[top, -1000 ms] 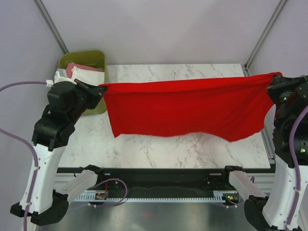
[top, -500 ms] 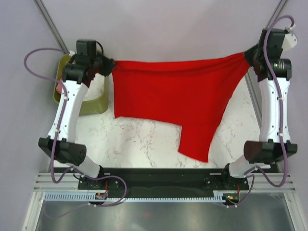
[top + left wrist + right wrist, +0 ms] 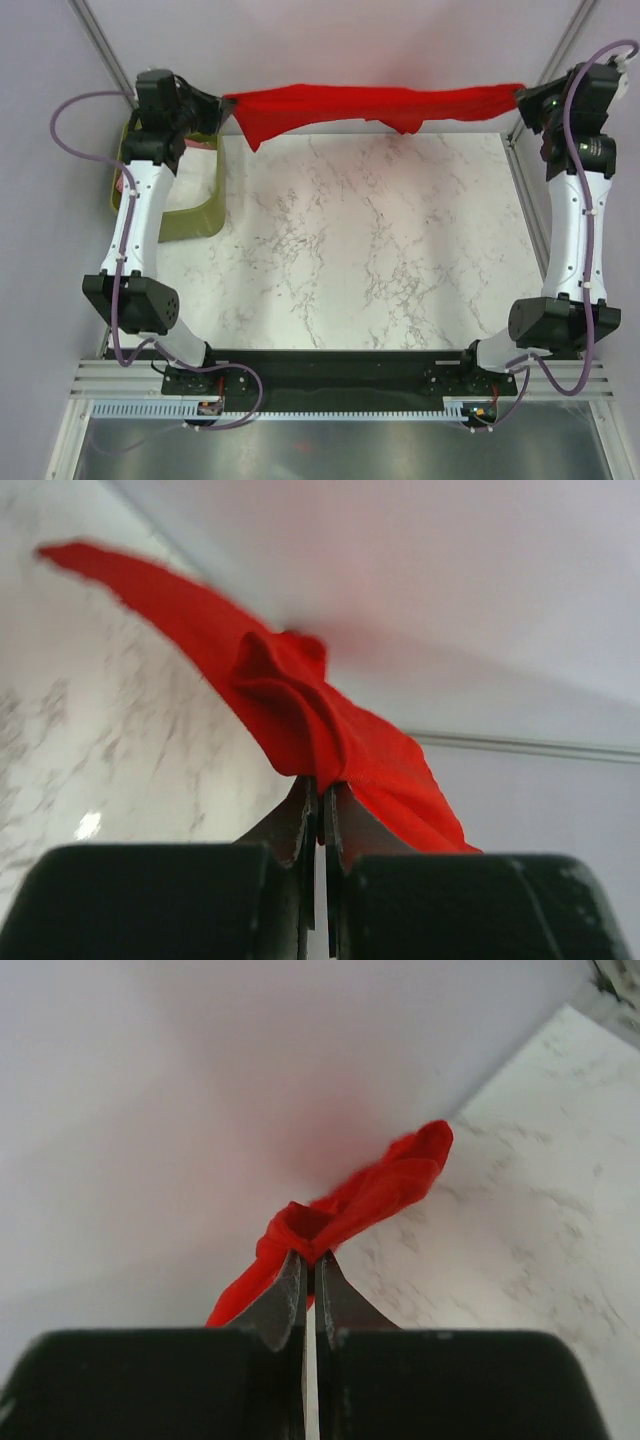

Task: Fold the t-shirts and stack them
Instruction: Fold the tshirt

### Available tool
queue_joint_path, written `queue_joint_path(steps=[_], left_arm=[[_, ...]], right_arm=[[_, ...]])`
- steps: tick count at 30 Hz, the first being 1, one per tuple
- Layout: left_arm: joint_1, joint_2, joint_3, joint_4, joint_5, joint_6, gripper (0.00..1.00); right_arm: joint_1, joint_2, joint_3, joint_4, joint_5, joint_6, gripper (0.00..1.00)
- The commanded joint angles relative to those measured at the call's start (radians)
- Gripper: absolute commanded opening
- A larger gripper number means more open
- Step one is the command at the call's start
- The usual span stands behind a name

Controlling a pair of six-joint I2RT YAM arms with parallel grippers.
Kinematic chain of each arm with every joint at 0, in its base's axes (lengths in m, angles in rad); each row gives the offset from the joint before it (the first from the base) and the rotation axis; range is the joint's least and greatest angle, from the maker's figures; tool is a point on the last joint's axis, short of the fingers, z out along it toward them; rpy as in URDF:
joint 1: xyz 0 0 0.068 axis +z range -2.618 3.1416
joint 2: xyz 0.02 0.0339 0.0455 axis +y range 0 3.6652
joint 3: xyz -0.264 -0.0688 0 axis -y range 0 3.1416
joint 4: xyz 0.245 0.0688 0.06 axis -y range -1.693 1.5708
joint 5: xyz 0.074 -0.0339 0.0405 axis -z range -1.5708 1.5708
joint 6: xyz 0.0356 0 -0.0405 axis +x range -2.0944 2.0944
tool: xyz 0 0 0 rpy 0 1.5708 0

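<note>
My left fingers [image 3: 310, 815]: pressed together on a bunched corner of the red t-shirt [image 3: 380, 102]. The cloth puffs out just past the tips.
My right fingers [image 3: 296, 1285]: shut tight, pinching the shirt's other end. A rolled fold trails away from the tips.
Red t-shirt: strung in the air between my two arms as a narrow, gathered band along the far edge of the table [image 3: 380, 260]. A wider flap hangs near my left end and a small one near the middle.
Left arm: reaches to the far left corner, above the bin [image 3: 190, 220].
Right arm: stretches to the far right corner.
Bin: olive-green, at the table's far left, partly hidden by my left arm.
</note>
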Motion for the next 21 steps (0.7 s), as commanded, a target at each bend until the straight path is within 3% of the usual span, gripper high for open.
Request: queue_joint_path(steps=[1, 5, 10, 13, 21], left_arm=[[0.014, -0.071, -0.311, 0.146, 0.066, 0.003, 0.02], [0.012, -0.157, -0.614, 0.241, 0.108, 0.037, 0.02], [0.009, -0.303, -0.974, 0.286, 0.117, 0.064, 0.02], [0.009, -0.353, -1.128, 0.286, 0.155, 0.101, 0.02], [0.008, -0.481, -1.38, 0.239, 0.22, 0.17, 0.02]], right_arm=[[-0.018, -0.073, -0.221, 0.075, -0.015, 0.009, 0.0], [-0.019, -0.174, -0.544, 0.097, 0.039, 0.003, 0.0], [-0.019, -0.283, -0.81, 0.097, 0.091, -0.013, 0.0], [-0.019, -0.318, -0.986, 0.099, 0.112, -0.028, 0.0], [-0.016, -0.445, -1.192, 0.022, 0.175, -0.066, 0.0]])
